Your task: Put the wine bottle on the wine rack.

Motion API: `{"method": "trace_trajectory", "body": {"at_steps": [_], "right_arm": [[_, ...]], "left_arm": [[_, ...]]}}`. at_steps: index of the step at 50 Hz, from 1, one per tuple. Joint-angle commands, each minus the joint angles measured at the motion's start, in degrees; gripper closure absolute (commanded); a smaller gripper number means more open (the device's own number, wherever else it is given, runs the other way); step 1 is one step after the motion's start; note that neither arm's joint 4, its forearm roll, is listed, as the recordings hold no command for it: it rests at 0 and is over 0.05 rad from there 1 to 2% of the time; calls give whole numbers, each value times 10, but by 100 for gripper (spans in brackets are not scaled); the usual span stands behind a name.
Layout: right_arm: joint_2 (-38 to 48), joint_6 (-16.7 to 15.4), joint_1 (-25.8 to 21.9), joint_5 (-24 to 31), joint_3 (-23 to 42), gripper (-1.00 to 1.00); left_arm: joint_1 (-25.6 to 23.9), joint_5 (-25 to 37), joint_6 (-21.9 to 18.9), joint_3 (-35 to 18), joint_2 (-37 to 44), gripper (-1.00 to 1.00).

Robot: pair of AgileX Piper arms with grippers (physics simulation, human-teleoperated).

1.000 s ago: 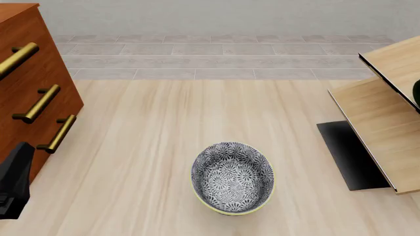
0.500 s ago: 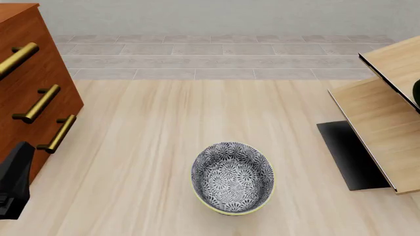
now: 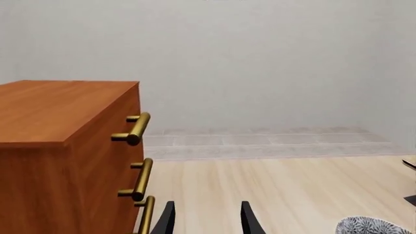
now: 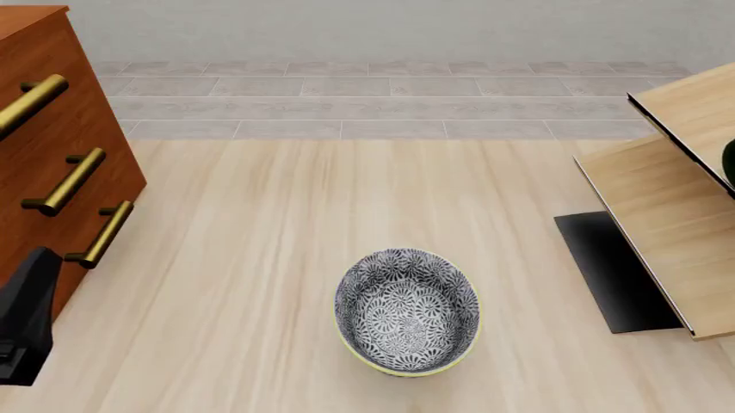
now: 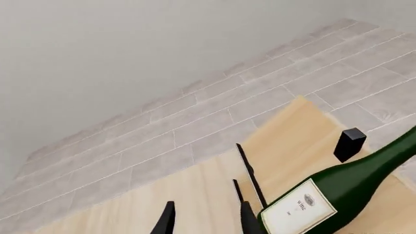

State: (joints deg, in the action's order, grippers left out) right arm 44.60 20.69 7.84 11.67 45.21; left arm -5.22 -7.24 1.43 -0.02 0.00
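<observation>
I am looking at a pale wooden table. My judgement is that the task is nearly or fully done: in my right wrist view the wine bottle (image 5: 344, 187), dark green with a white label, is lying tilted across the wine rack (image 5: 286, 161), resting on its pale slanted panels. From the front, only a sliver of dark green (image 4: 729, 160) is showing at the right edge, between the rack's (image 4: 666, 224) panels. Whether the bottle is seated firmly I cannot tell, since most of it is cut off at the picture edges.

My right gripper (image 5: 204, 219) is sitting just beside the bottle with its two dark fingertips apart and nothing between them, so it is not gripping the bottle. What seems to be left is only drawing that arm clear without nudging the glass.

My left gripper (image 3: 204, 218) is likewise spread and holding nothing, hanging beside the reddish-brown drawer cabinet (image 4: 52, 155) with brass handles at the table's left side.

One container is in view: a patterned grey-white bowl (image 4: 407, 311) near the middle of the table, well apart from the rack. I am seeing nothing inside it.
</observation>
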Motion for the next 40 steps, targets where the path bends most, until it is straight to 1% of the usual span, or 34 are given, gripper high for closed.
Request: {"method": "trace_trajectory", "body": {"at_steps": [1,2,3,4,5,8,10,12,14,15,20,21,22,23,24,26,29,31,34,35,39,40], "right_arm": [[-86,-21,-71,-11,-52,-100],[-96,-28,-71,-13,-56,-100],[-96,-28,-71,-13,-56,-100],[-107,-18,-84,-12,-66,-100],[-116,-27,-87,-11,-69,-100],[-129,-27,-100,-8,-77,-100],[-147,-38,-110,-2,-81,-100],[-168,-64,-115,5,-82,-100],[-182,-60,-124,10,-89,-100],[-194,-68,-129,14,-92,-100],[-221,-72,-134,17,-110,-100],[-233,-79,-136,19,-112,-100],[-239,-72,-138,18,-119,-100],[-241,-69,-141,19,-122,-100],[-253,-85,-141,19,-126,-100],[-274,-91,-149,21,-136,-100],[-290,-90,-154,25,-139,-100],[-310,-109,-163,32,-142,-100],[-334,-114,-178,43,-145,-100],[-342,-125,-180,46,-145,-100],[-365,-119,-191,59,-152,-100],[-380,-126,-197,66,-155,-100]], "left_arm": [[-9,-6,-8,0,0,-100],[-9,-7,-9,0,0,-100],[-9,-7,-9,0,0,-100],[-10,-11,-10,0,0,-100],[-9,-11,-10,0,0,-100],[-9,-12,-11,0,0,-100],[-10,-13,-12,0,0,-100],[-11,-14,-10,0,0,-100],[-10,-16,-9,0,0,-100],[-9,-18,-9,0,0,-100],[-9,-23,-7,-3,0,-100],[-8,-24,-7,-5,0,-100],[-9,-25,-8,-7,0,-100],[-9,-25,-8,-9,0,-100],[-9,-22,-8,-15,0,-100],[-9,-22,-7,-22,0,-100],[-8,-20,-7,-29,0,-100],[-7,-16,-6,-39,0,-100],[-7,-11,-4,-53,0,-100],[-7,-10,-4,-57,0,-100],[-9,-4,-3,-72,0,-100],[-11,-1,-3,-78,0,-100]]}}
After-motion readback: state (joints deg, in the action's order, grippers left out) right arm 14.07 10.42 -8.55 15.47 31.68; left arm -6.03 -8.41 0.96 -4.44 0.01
